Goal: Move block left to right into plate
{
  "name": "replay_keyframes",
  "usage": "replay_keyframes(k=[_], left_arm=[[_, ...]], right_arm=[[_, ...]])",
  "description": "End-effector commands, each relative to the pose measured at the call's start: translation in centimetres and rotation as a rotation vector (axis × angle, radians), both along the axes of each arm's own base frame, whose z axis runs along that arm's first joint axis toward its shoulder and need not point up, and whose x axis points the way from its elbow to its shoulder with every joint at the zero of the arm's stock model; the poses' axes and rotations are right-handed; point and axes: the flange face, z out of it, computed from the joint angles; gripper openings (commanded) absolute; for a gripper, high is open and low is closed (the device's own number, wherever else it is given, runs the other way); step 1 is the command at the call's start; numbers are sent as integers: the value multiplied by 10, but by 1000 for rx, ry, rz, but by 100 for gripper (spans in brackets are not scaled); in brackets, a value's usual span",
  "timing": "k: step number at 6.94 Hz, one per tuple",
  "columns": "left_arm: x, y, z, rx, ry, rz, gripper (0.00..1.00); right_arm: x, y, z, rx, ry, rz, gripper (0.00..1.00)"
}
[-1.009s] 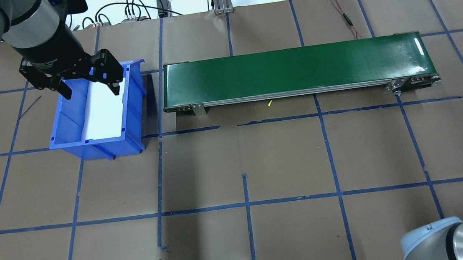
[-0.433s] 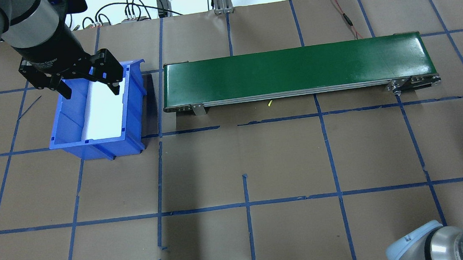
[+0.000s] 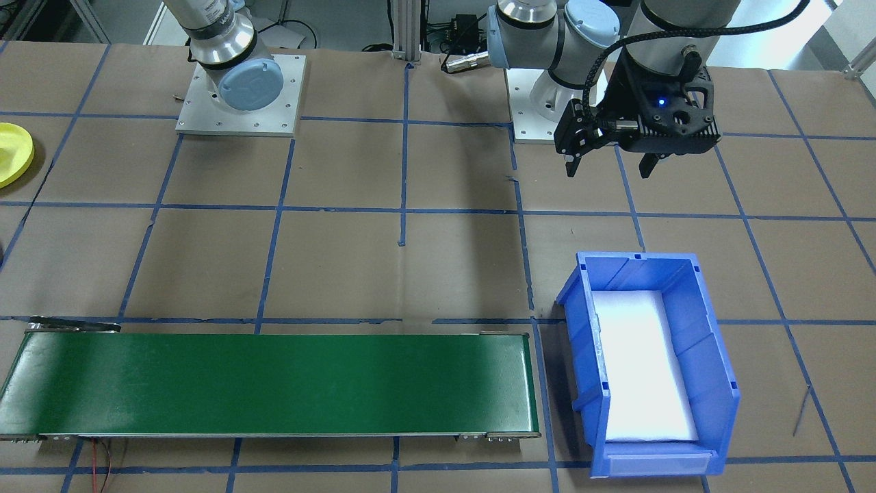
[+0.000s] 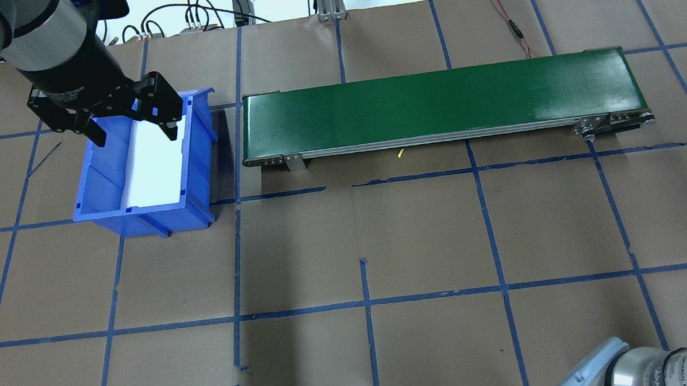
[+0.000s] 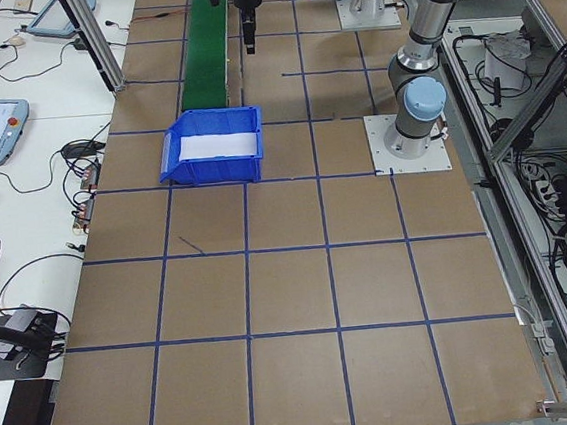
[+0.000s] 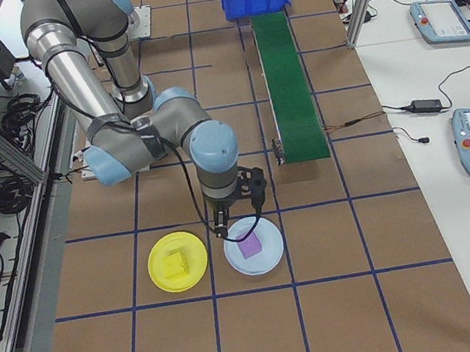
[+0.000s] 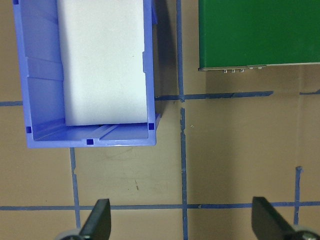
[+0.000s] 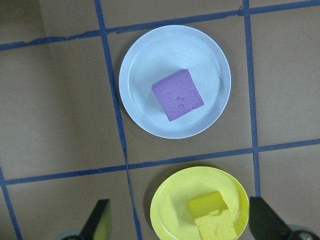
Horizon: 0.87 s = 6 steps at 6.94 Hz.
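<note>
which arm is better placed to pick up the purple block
Right. The right gripper hangs near the purple block, jaws open; the left gripper is far off at the bin.

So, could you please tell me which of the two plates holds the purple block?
The pale blue plate holds the purple block; the yellow plate beside it holds a yellow block instead.

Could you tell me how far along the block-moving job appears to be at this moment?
It looks nearly or fully done. One yellow block lies in the yellow plate, and a purple block sits in the pale blue plate. The blue bin and green conveyor hold no blocks. Nothing is in hand: the left gripper and the right gripper are both open and empty.
</note>
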Motion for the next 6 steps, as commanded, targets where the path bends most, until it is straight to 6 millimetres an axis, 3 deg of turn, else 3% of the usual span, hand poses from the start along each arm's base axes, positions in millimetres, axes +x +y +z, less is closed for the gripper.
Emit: replay_keyframes(k=[1,3,6], left_arm=[[0,1,-1,1,-1,0,100],[1,1,-1,1,-1,2,100],[1,1,-1,1,-1,2,100]], right_arm=[[98,-32,65,-29,44,-20,99],[194,-30,110,-32,46,-27,100],[352,-38,154,-55,53,25,100]])
